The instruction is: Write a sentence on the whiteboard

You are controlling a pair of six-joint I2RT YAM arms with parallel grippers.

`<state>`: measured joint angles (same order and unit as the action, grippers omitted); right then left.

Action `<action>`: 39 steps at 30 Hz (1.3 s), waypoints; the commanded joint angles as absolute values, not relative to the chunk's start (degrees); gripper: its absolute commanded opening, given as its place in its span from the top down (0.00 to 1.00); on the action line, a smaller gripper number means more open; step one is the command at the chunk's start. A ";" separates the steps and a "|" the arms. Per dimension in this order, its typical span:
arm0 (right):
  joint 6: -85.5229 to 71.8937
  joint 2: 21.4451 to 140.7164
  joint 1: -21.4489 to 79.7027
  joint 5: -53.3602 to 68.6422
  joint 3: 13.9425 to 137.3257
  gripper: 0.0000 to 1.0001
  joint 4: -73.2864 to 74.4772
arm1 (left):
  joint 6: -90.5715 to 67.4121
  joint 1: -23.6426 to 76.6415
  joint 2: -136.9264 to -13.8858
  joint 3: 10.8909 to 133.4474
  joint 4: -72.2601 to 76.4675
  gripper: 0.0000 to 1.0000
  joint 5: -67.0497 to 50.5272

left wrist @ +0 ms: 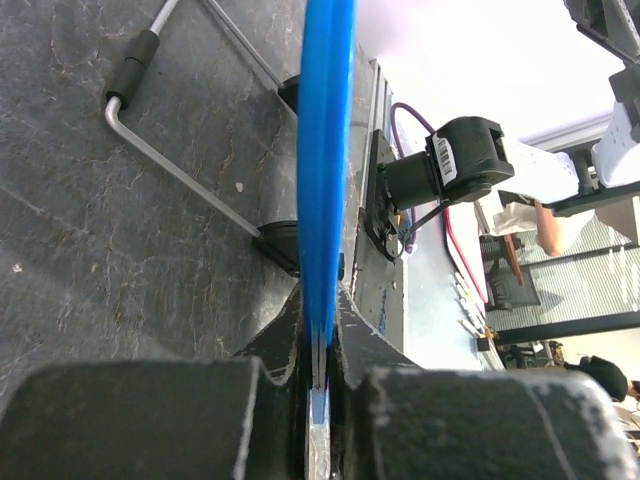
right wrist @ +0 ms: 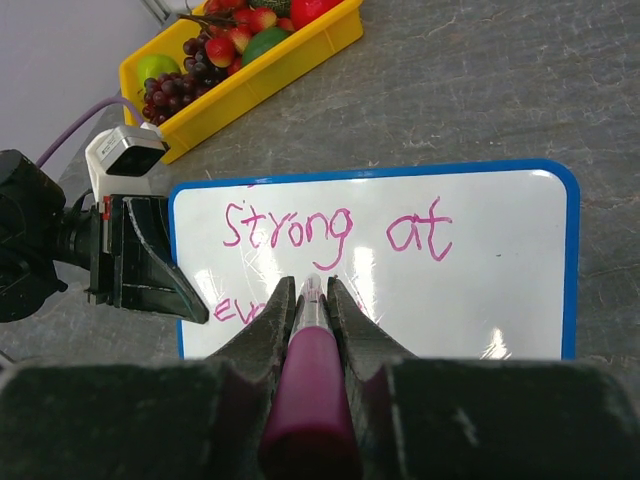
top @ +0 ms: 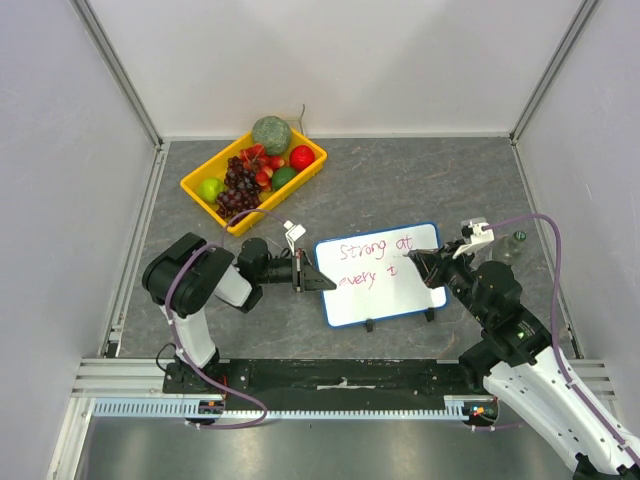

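Whiteboard (top: 395, 300) is lying mid-worktop (top: 400, 180) in the top view. Its long side is running from the left gripper (top: 322, 280), which is pinching the left rim, across to the right gripper (top: 420, 262) over the right half. The sentence (top: 375, 247) is reading "Strong at" above "every".

In the left wrist view, the left gripper (left wrist: 318, 370) is clamping shut on the whiteboard (left wrist: 325, 180), its blue rim showing edge-on.

In the right wrist view, the right gripper (right wrist: 311, 285) is gripping a pink marker (right wrist: 308, 380), its tip sitting over the second line. Blank whiteboard (right wrist: 500, 290) is lying to the tip's right, so the right arm is probably needing to travel along that long axis.
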<state>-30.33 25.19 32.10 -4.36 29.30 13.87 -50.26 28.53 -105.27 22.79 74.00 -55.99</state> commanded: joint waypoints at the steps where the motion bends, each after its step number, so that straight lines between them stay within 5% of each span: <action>1: -28.74 25.40 32.08 -4.57 29.53 1.00 12.39 | -46.24 28.56 -102.31 22.24 69.99 0.98 -52.74; 17: -25.05 26.98 32.08 -4.75 28.92 1.00 12.83 | -30.59 27.16 -84.03 21.97 30.24 0.98 -42.19; 39: -24.08 30.58 32.17 3.96 21.54 1.00 0.53 | -29.44 19.16 -84.73 18.90 34.45 0.98 -48.69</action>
<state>-24.38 30.22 32.10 2.74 22.41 5.72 -32.77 20.71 -83.11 20.53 36.60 -56.16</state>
